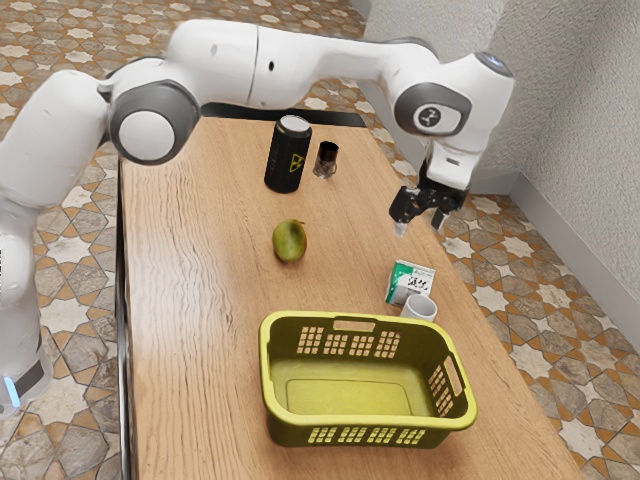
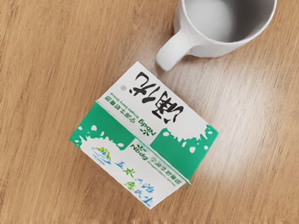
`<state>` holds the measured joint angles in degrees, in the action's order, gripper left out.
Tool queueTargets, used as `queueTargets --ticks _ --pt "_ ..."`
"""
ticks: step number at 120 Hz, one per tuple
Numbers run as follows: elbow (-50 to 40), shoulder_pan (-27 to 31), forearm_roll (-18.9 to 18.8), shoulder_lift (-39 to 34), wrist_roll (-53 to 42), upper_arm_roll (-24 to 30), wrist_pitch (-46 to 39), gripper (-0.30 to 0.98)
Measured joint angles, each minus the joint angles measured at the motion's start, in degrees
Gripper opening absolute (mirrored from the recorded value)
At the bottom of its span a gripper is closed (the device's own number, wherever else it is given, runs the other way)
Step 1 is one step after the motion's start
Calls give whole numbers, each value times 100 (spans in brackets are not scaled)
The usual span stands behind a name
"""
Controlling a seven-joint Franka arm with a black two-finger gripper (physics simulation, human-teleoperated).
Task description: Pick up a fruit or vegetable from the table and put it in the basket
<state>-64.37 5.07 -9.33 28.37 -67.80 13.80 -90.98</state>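
gripper [image 1: 421, 226] wide and empty, upper right in the exterior view, we are likely mid-reach; mango [image 1: 290, 241], left of center, next calls for a swing over and descent.

Bare table [image 1: 190, 260] surrounds the fruit [image 1: 289, 242]. Toward the exterior view's right, carton [image 1: 407, 284] and mug [image 1: 419, 308] (close together) crowd the far side of the open-topped basket [image 1: 365, 419]. Can [image 1: 288, 158] and glass [image 1: 326, 160] stand farther off.
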Motion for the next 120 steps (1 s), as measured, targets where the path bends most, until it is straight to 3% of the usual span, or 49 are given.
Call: queueTargets --ticks 18,35,47,82,98,120 --pt "3 314 176 46 -871 38 -204 68" --pt "-62 1171 215 182 -1654 43 -373 69" --pt "-345 1380 321 15 -2145 61 -163 67" --pt "-3344 1446 791 -2129 -3173 -364 -354 68" --pt "-3763 1372 1110 -2285 -3499 -364 -712 68" --pt "-4437 766 1078 -2845 -3872 -486 -1143 69"
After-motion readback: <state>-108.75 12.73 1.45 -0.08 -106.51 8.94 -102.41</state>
